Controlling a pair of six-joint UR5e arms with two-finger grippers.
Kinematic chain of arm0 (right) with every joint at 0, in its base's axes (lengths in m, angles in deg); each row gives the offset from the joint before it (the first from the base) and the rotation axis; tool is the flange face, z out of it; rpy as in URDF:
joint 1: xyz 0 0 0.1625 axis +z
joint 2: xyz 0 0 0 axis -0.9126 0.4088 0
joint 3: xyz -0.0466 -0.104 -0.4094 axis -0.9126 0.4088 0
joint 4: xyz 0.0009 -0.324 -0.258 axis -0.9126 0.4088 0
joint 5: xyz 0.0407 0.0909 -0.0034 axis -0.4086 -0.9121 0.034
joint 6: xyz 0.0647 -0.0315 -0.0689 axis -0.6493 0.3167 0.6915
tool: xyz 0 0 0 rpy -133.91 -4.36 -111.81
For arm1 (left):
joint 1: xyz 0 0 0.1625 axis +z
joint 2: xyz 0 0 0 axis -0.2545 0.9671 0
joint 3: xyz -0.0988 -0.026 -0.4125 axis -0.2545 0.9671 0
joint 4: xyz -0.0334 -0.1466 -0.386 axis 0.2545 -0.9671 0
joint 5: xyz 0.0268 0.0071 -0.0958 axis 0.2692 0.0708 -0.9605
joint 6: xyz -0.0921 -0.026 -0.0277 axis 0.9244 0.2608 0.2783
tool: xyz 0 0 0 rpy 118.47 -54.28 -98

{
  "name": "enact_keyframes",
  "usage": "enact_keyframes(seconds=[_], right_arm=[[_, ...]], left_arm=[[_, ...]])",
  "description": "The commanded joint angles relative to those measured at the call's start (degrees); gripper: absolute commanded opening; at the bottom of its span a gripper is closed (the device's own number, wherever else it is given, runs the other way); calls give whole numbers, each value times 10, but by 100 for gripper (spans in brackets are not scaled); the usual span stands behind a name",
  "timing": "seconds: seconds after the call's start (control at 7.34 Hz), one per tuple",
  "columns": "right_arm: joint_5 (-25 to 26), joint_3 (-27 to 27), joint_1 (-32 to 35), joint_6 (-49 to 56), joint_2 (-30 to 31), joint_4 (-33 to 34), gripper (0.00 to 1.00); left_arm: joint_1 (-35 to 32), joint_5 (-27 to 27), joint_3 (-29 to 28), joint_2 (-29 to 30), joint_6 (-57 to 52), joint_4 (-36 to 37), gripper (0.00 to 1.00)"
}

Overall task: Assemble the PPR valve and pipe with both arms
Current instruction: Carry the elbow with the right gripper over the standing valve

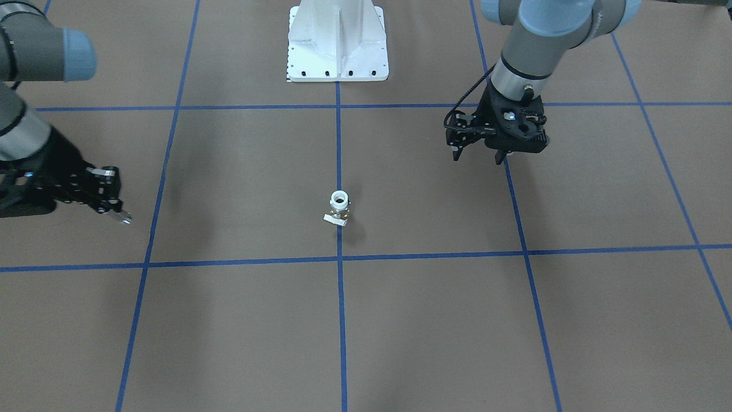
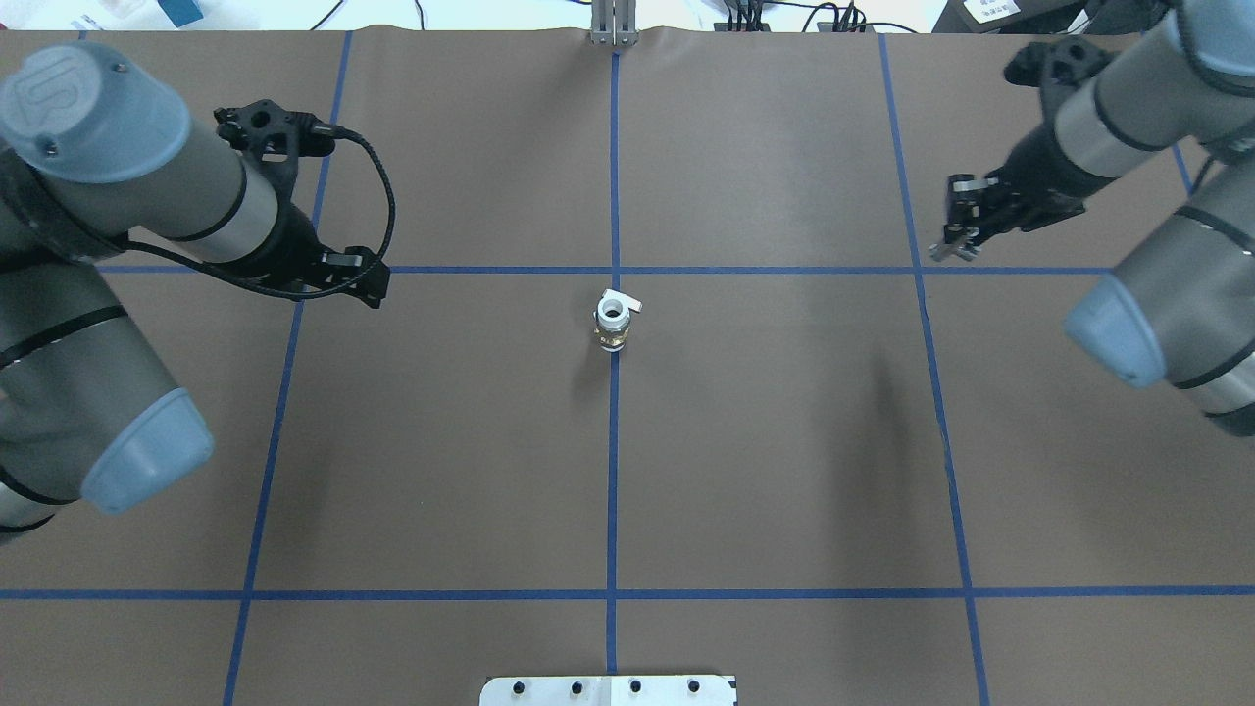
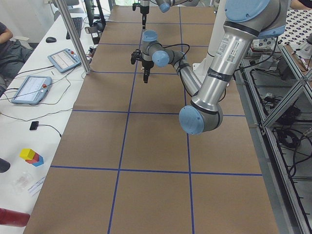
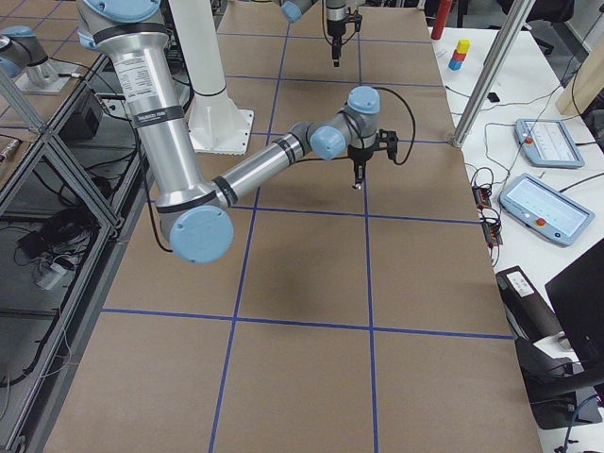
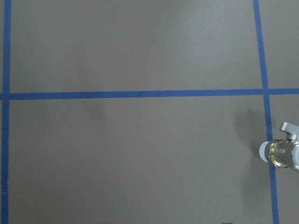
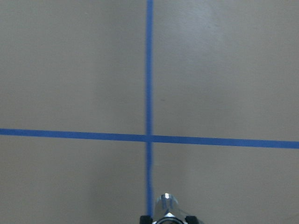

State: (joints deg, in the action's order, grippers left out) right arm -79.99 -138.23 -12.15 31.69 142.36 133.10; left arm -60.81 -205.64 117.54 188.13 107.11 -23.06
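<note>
While the PPR valve (image 1: 339, 207) stands upright on the table (image 1: 240, 320), the right hand (image 1: 116, 212) grips the pipe (image 1: 124, 218) and the left hand (image 1: 478, 157) hangs open, empty

- Brown table (image 2: 784, 441) marked with a grid of blue tape lines (image 2: 613, 471).
- White bolted pedestal (image 1: 337, 43) standing on the table.
- Grey tablet (image 3: 65, 59) and coloured blocks (image 3: 31, 156) on the white side bench (image 3: 14, 136).

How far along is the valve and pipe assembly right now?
Done: the right claw grips the pipe above the table. In hand: nothing else; the left claw hangs open and empty. Left: grasping the PPR valve, standing alone mid-table, then joining both.
</note>
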Motion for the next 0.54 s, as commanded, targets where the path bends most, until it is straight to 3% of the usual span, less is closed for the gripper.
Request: enact_keyframes(seconds=[0.0,0.14,0.41], right_arm=[[92,5,-118,-161,-134,60,0],[108,13,-147,-187,-189,108,0],[149,78,-192,-223,-250,112,0]], left_arm=[[-61,-45,15,-73,-109,-4,86],[-83,-55,16,-95,-151,-5,87],[-108,-55,16,-125,-208,-9,89]])
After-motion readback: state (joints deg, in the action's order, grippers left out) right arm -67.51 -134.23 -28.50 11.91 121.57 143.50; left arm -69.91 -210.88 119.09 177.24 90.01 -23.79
